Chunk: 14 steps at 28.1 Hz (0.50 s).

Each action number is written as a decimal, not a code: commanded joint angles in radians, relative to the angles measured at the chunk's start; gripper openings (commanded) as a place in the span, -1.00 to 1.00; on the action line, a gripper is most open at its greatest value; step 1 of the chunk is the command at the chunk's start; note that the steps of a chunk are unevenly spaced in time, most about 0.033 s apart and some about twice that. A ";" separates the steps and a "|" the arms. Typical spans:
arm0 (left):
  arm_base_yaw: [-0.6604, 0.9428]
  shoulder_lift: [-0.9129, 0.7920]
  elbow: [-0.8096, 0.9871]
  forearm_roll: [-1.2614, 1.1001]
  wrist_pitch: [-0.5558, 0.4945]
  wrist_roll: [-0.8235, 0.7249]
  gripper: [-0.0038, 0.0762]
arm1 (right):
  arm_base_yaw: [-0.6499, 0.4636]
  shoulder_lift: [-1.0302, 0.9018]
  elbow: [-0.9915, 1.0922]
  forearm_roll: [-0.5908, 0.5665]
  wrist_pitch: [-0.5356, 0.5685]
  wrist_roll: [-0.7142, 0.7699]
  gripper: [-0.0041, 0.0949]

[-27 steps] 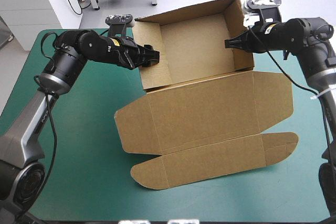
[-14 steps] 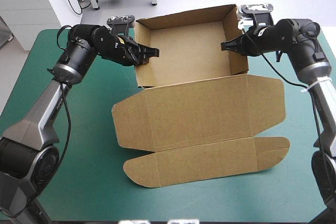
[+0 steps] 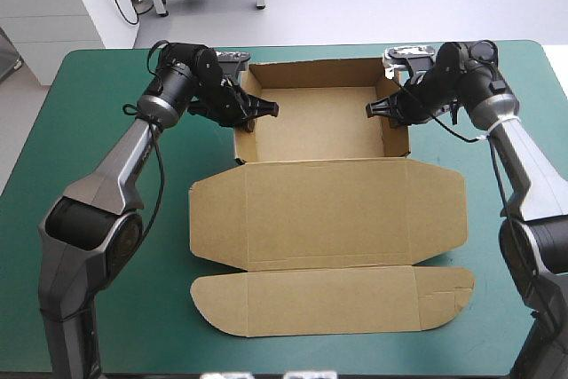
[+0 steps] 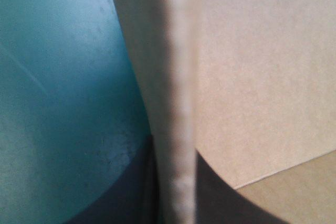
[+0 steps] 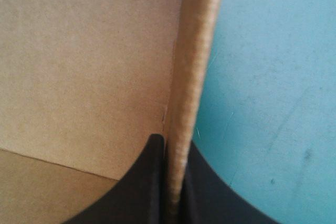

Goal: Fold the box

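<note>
One box (image 3: 324, 126) of brown board, a single cut sheet, stands as an open tray at the middle of the table's far edge with its four walls raised. Its lid (image 3: 328, 210) lies flat on the teal-green cover, joined to the tray's near wall and reaching toward the table's near edge, with a rounded flap spread out at each side. The tuck flap (image 3: 328, 299) is also flat and lies nearest the near edge. The table (image 3: 169, 217) shows its teal-green cover on all sides of the board. The left gripper (image 3: 259, 113) is about midway along the tray's left wall, its black fingers all but closed and pinching the wall's upper edge. In the left wrist view one finger (image 4: 123, 198) sits outside over the cover and the other inside the tray, with the board's edge running ahead between them. The right gripper (image 3: 377, 111) is about midway along the tray's right wall, pinching the board in the same way. In the right wrist view the wall stands upright between its fingers (image 5: 139, 187), with the tray's interior on one side and the cover on the other.
</note>
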 commanded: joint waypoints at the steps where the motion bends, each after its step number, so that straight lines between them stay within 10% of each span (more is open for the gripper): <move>1: -0.025 -0.044 -0.070 -0.030 0.035 0.038 -0.92 | 0.004 -0.020 -0.027 0.047 0.030 -0.036 -0.95; 14: -0.101 0.010 -0.070 0.131 0.037 0.068 -0.92 | 0.004 -0.007 -0.027 -0.036 0.050 0.057 -0.95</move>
